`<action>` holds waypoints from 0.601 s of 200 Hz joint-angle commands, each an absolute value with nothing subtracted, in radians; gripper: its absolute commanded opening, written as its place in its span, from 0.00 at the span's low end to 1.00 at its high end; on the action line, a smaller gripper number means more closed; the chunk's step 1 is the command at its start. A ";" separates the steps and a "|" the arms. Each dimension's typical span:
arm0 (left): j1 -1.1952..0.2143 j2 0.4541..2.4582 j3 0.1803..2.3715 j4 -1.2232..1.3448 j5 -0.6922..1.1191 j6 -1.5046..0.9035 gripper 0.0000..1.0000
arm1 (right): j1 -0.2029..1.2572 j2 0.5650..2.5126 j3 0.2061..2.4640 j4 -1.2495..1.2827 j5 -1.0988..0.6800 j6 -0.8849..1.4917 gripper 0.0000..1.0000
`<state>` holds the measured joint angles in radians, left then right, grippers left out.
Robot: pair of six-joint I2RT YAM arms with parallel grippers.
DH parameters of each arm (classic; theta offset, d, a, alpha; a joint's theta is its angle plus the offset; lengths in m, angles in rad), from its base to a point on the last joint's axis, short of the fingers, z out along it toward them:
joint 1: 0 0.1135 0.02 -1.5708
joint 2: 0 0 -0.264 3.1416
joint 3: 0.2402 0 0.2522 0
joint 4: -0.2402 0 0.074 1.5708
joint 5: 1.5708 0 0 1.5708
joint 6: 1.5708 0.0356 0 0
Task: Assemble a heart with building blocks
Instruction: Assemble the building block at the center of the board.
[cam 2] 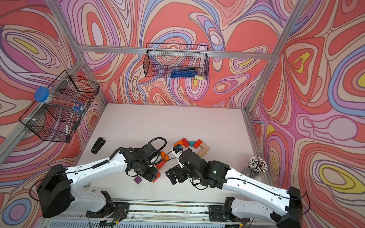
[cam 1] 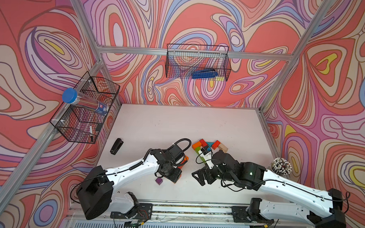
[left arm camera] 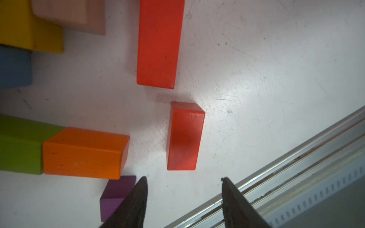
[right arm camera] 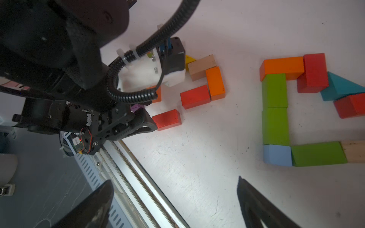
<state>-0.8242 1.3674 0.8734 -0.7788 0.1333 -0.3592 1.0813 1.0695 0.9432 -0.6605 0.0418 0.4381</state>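
Note:
Building blocks forming a partial outline [cam 1: 207,147] lie mid-table: orange [right arm camera: 282,67], red [right arm camera: 314,73], a teal triangle [right arm camera: 339,86], green bricks [right arm camera: 275,110] and a light blue cube [right arm camera: 277,155]. Loose blocks sit under the left arm. My left gripper [left arm camera: 184,177] is open and holds nothing. A small red block [left arm camera: 185,136] lies just ahead of it, and a purple cube [left arm camera: 116,193] lies beside one finger. An orange brick [left arm camera: 85,152] and a long red brick [left arm camera: 160,43] lie nearby. My right gripper [right arm camera: 174,178] stands wide open over bare table by the front rail.
A black stapler [cam 1: 116,146] lies at the table's left. A cup of pencils [cam 1: 281,166] stands at the right edge. Wire baskets hang on the left wall [cam 1: 86,114] and the back wall [cam 1: 197,62], the latter holding a blue stapler [cam 1: 204,74]. The metal front rail [left arm camera: 296,158] runs close to both grippers.

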 commanded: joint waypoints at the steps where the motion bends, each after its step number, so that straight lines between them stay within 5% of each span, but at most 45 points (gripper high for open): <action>1: -0.837 1.403 0.890 -0.757 0.106 -0.332 0.58 | 1.079 1.052 0.948 -0.688 0.084 0.391 0.98; 120: -0.839 1.558 0.921 -0.683 0.115 -0.280 0.54 | 1.078 0.951 0.879 -0.685 0.137 0.382 0.98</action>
